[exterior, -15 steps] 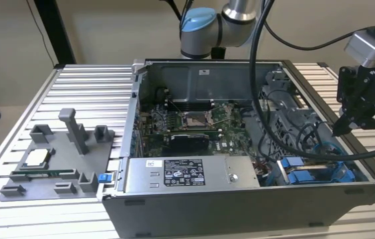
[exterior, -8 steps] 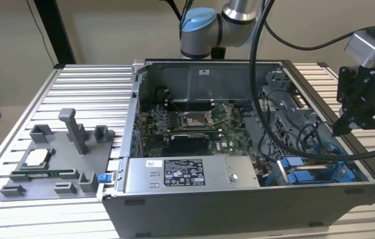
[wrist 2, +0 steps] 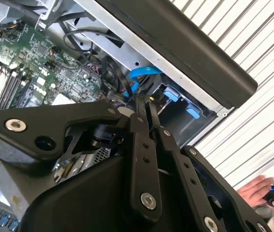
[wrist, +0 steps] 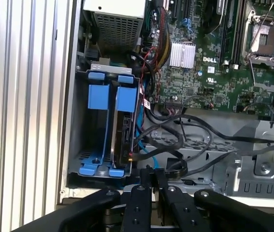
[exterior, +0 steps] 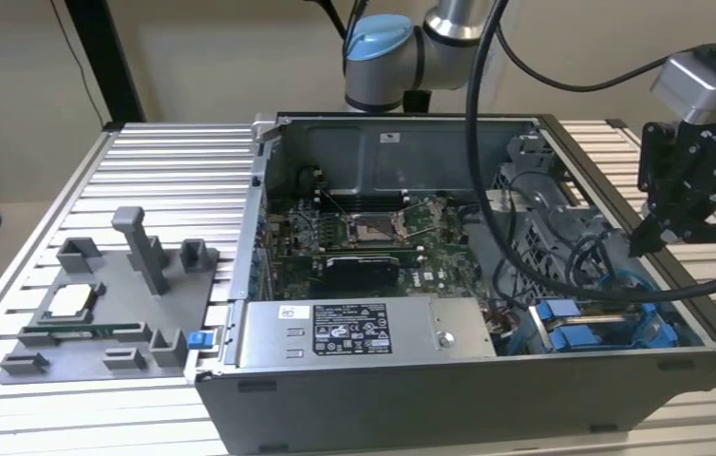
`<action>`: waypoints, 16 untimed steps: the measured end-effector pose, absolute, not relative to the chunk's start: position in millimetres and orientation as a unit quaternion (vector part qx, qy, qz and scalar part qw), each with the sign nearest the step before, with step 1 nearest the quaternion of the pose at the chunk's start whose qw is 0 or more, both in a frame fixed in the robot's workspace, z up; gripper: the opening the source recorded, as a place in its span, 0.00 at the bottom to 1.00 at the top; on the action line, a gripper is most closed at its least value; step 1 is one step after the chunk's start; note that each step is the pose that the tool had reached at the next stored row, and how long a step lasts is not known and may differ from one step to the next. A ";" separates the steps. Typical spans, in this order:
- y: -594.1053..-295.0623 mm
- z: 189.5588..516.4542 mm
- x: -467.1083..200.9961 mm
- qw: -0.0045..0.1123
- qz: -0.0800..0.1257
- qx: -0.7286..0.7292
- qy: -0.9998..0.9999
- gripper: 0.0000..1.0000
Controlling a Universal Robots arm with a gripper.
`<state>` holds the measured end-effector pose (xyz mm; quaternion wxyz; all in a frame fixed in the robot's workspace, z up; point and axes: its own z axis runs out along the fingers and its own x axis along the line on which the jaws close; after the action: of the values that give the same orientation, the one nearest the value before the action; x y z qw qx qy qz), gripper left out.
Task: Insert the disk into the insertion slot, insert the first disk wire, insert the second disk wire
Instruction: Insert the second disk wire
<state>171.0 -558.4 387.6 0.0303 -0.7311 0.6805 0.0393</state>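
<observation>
Disk [wrist: 122, 133] stands on edge inside the insertion slot [wrist: 80, 121], at the exterior view's near right. We see the gripper [wrist: 152, 170] pinched together just beside it, and a white printed label on the power-supply box [exterior: 332, 334].

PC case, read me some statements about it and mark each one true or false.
1. The disk sits in the insertion slot, in its blue carrier. True.
2. The CPU socket carries a cooler. False: it is bare.
3. The end effector hangs over the CPU socket. False: it is by the insertion slot, at the case's side toward the exterior view's right.
4. A hand shows in the second wrist view, outside the case. True.
5. The grey labelled power-supply box lies inside the case. True.
</observation>
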 end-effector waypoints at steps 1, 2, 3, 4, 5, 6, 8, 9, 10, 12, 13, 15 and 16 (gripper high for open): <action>-558.4 388.4 169.6 0.031 0.040 -0.731 0.680 0.00; -558.4 389.1 168.4 0.031 0.040 -0.731 0.681 0.00; -558.4 389.9 167.2 0.031 0.040 -0.731 0.681 0.00; -558.4 390.8 165.9 0.031 0.040 -0.731 0.681 0.00; -558.4 391.4 164.8 0.031 0.040 -0.731 0.681 0.00; -558.4 392.0 163.7 0.031 0.040 -0.731 0.681 0.00; -558.4 393.2 161.5 0.031 0.040 -0.731 0.681 0.00; -558.4 393.7 160.4 0.031 0.040 -0.731 0.681 0.00; -558.4 394.3 159.3 0.031 0.040 -0.731 0.681 0.00; -558.4 395.2 157.1 0.031 0.040 -0.731 0.681 0.00; -558.4 395.6 156.1 0.031 0.040 -0.731 0.681 0.00; -558.5 396.0 154.2 0.031 0.040 -0.731 0.681 0.00; -558.5 396.1 153.2 0.031 0.040 -0.731 0.681 0.00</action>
<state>153.2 -558.5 396.1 0.0315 -0.7308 0.6807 0.0404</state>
